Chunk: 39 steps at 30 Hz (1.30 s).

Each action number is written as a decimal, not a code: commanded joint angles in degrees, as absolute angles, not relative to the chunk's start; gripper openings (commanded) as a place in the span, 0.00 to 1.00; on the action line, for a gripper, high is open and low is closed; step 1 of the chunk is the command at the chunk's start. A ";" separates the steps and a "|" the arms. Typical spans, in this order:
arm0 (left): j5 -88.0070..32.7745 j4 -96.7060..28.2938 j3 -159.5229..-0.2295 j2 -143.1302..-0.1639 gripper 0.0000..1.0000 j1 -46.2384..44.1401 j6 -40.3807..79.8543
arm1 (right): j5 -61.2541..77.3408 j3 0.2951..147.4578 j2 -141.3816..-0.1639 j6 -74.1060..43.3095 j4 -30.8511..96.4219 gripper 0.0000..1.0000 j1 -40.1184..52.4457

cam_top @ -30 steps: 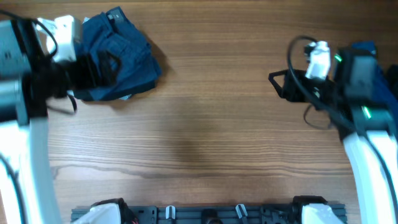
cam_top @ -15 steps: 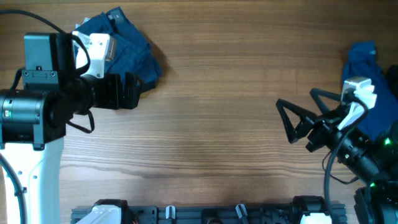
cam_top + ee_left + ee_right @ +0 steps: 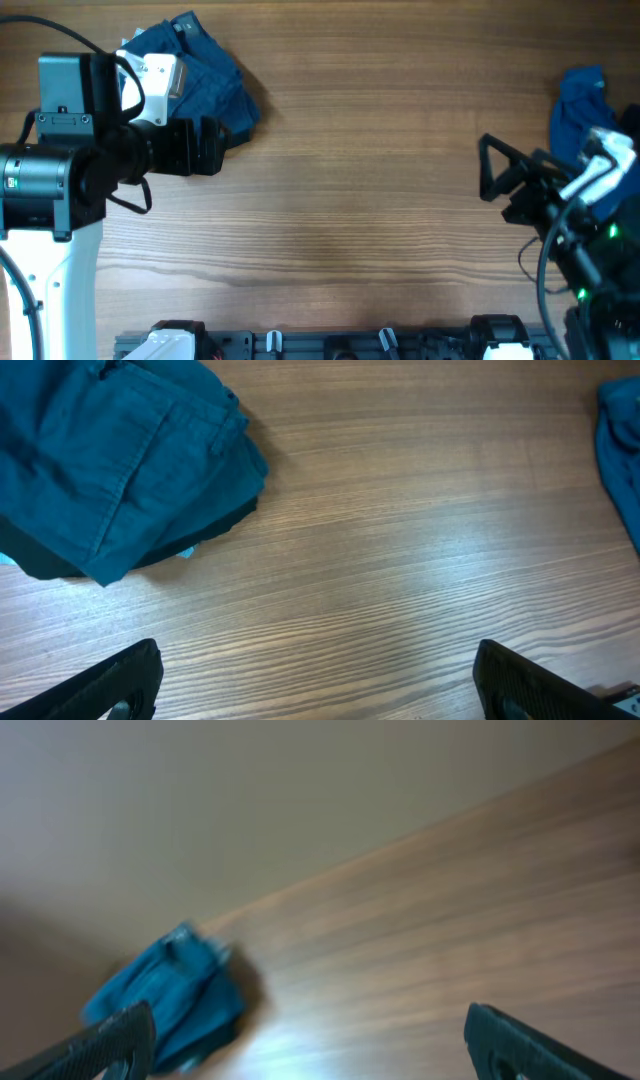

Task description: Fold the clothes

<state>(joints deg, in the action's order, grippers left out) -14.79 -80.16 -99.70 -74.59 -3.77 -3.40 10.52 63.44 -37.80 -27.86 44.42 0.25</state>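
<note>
Right claw [image 3: 484, 168] has drawn back toward the right edge of the counter [image 3: 350, 220] since half a second ago; left claw [image 3: 205, 148] is unchanged.

Near side: a dark rail [image 3: 330, 345] carrying both arm bases runs along the front edge of the counter.

Middle: both claws are spread wide and grip nothing. In each wrist view the two fingers sit at the lower corners with bare wood between them. The left claw points right and the right claw points left, well apart from each other.

Far side: folded blue trousers [image 3: 205, 75] lie at the far-left corner, just beyond the left claw and clear of its fingers. A second, crumpled blue garment [image 3: 578, 100] lies at the far right, beside the right arm.
</note>
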 commanded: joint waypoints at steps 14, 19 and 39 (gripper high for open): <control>-14.48 -80.23 -99.35 -74.70 1.00 -4.08 -4.10 | 17.74 15.92 -0.23 -4.80 20.29 1.00 0.51; -14.48 -80.23 -99.35 -74.70 1.00 -4.08 -4.08 | 17.69 6.15 -0.19 -10.94 11.55 1.00 0.51; -14.48 -80.23 -99.35 -74.70 1.00 -4.08 -4.10 | 17.67 4.51 -0.60 -13.91 9.80 1.00 0.51</control>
<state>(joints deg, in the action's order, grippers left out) -14.79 -80.18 -99.59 -74.61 -3.77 -3.40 16.58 4.14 -1.04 -13.41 10.20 0.25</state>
